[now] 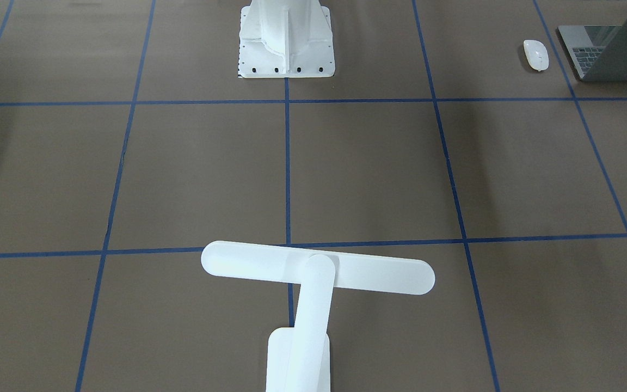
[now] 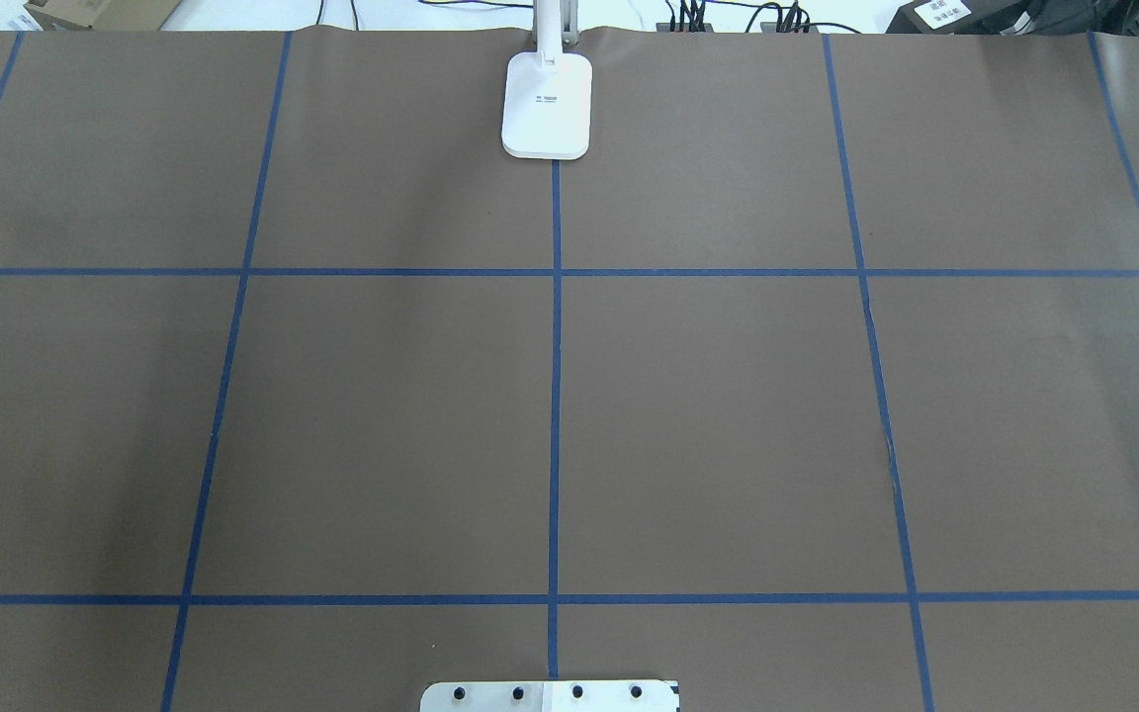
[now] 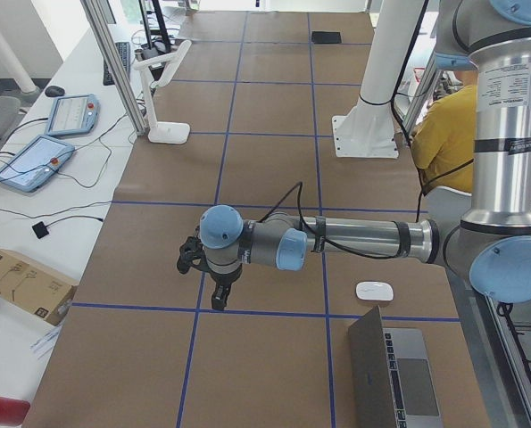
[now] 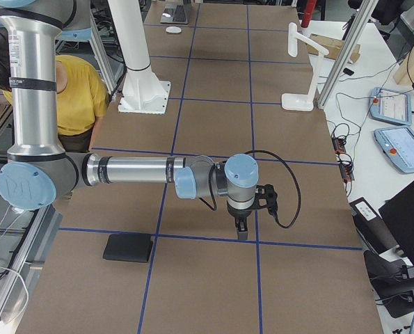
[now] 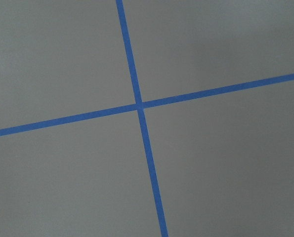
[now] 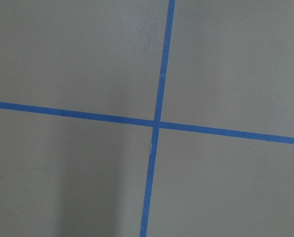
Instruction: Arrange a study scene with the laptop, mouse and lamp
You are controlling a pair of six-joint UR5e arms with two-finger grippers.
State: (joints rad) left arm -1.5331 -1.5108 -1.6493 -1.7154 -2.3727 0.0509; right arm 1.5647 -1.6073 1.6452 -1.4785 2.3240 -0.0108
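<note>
The laptop stands open at the table's end on my left side, also in the exterior left view. The white mouse lies beside it. The white lamp stands upright at the far middle edge, its base on the centre tape line. My left gripper hangs over the table away from the mouse and laptop. My right gripper hangs over a tape line at the other end. I cannot tell whether either is open or shut. Both wrist views show only bare table.
The brown table carries a blue tape grid. The white bolted pedestal stands at the robot's side. A thin black mat lies near my right arm. A person in yellow sits behind the robot. Tablets lie on the side desk.
</note>
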